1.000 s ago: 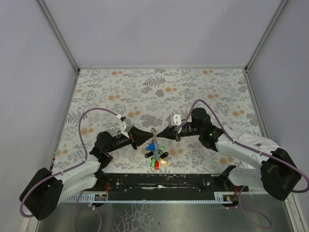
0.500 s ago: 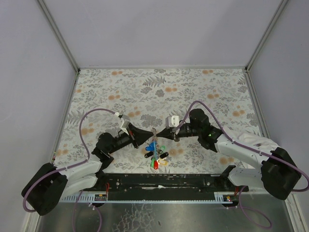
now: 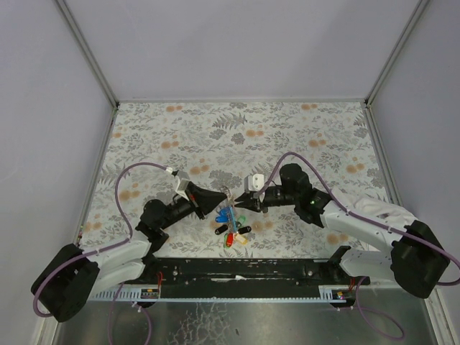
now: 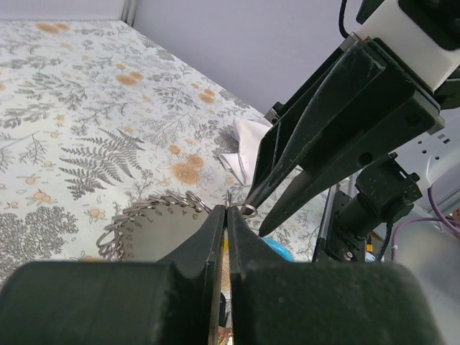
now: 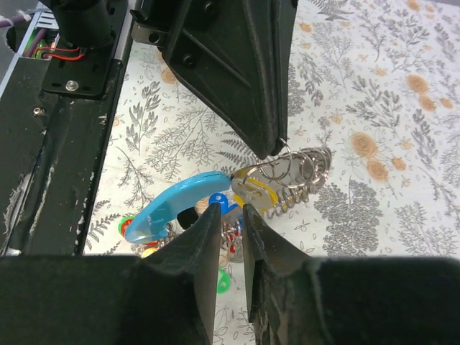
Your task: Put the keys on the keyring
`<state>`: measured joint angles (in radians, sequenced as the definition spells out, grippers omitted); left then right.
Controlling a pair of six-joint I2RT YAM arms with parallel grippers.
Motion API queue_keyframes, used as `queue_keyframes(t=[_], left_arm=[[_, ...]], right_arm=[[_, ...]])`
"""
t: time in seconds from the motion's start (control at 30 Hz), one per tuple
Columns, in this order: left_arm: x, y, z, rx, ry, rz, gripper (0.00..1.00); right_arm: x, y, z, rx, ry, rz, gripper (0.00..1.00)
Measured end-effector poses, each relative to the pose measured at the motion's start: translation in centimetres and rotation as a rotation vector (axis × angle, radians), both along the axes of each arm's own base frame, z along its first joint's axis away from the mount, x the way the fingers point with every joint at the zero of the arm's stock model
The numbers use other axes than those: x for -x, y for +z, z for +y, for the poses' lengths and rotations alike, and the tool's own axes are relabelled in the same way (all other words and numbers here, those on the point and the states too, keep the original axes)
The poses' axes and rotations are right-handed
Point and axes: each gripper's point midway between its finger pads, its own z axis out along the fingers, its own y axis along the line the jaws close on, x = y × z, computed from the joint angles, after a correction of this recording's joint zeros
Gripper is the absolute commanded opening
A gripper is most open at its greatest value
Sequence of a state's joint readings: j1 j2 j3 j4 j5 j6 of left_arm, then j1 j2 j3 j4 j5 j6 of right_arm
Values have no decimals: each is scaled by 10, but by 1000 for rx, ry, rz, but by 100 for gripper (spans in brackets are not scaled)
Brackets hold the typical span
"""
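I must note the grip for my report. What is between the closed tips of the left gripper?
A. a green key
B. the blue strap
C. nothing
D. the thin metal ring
D: in the left wrist view the left gripper is shut, and the ring sticks out right at its tips. The right wrist view also shows the ring hanging from those tips.

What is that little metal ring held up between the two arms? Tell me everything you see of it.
The keyring is a thin silvery wire loop, raised above the flowered table. The left gripper holds its top edge, jaws shut. A coiled metal spiral and a curved blue strap hang off it, with colour-headed keys bunched below. The right gripper sits beside it, jaws slightly apart; contact is unclear.
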<state>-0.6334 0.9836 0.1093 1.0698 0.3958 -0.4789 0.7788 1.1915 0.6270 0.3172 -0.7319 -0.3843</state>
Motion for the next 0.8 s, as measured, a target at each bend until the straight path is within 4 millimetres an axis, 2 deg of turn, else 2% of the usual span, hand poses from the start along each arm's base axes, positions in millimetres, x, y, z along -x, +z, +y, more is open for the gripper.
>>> queue_keyframes(t=[0.27,0.8], left_arm=[[1,9,3,-4,7,-60,0],[-1,0,1,-23,9,-40,0]], right_arm=[[-6,11,-1,-27,-34,-39,31],[-9,25,5,-111,-80,-79,33]])
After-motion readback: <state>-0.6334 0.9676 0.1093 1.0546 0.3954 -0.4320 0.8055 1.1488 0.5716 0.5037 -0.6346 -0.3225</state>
